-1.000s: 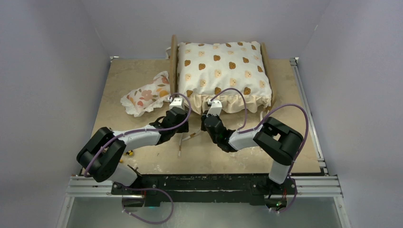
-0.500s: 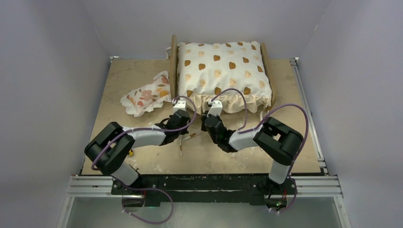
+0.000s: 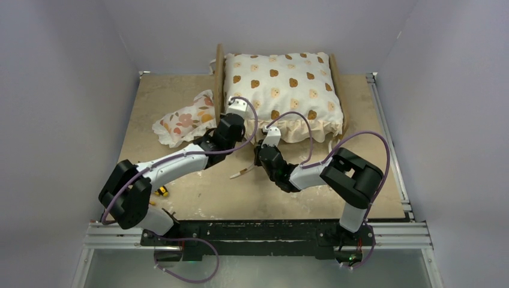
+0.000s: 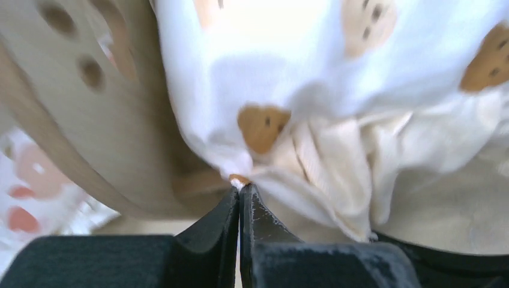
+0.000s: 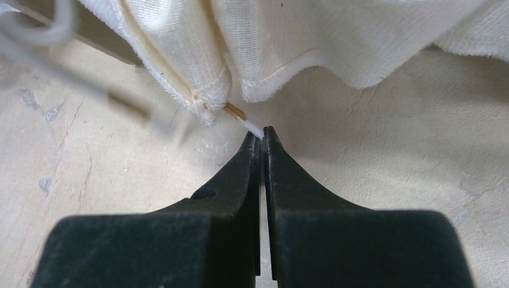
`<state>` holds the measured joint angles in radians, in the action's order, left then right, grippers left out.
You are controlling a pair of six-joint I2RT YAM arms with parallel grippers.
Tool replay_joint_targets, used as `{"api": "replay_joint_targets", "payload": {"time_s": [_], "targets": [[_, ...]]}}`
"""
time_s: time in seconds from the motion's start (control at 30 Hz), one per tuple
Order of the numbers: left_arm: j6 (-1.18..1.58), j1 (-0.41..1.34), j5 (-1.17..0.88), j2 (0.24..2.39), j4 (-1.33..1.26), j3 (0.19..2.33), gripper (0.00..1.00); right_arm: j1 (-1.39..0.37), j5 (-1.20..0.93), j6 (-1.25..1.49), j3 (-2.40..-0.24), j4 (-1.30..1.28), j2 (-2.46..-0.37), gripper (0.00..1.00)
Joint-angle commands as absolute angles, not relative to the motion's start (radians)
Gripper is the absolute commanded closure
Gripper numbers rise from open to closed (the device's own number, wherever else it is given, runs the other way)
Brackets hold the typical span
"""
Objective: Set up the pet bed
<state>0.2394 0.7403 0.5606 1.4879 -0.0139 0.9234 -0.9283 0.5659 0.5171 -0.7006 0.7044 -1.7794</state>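
The pet bed (image 3: 219,66) stands at the back, its wooden headboard (image 4: 78,120) on the left, with the cream bear-print cushion (image 3: 282,84) lying in it. My left gripper (image 3: 233,120) is at the cushion's near-left corner beside the headboard. Its jaws (image 4: 240,191) are shut on a small tan-and-white tie (image 4: 239,179) at that corner of the cushion (image 4: 360,78). My right gripper (image 3: 262,150) sits low at the cushion's front ruffle (image 5: 336,36). It is shut (image 5: 260,133) on a thin tan tie (image 5: 240,117).
The small floral pillow (image 3: 183,123) lies on the table left of the bed. The loose tail of the tie in my right gripper hangs between the arms. A small yellow-and-black object (image 3: 162,192) lies near the left arm's base.
My left arm has reached from the table up to the cushion's near-left corner while its jaws closed. The ribbon that lay under it is gone from there. The right arm has not moved.
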Motion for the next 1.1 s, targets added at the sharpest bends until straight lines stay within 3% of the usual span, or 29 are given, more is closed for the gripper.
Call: {"api": "replay_joint_targets", "payload": {"time_s": [0.0, 0.43, 1.07], "targets": [[-0.008, 0.739, 0.612, 1.428, -0.075, 1.039, 1.0, -0.923, 0.54, 0.52, -0.701, 0.729, -1.733, 0.99], [-0.497, 0.734, 0.602, 1.401, -0.32, 1.098, 1.0, -0.923, 0.465, 0.505, -0.726, 0.731, -1.742, 0.98], [-0.463, 0.668, 0.485, 1.493, -0.542, 1.006, 1.0, -0.923, 0.42, 0.491, -0.738, 0.739, -1.762, 0.97]]}}
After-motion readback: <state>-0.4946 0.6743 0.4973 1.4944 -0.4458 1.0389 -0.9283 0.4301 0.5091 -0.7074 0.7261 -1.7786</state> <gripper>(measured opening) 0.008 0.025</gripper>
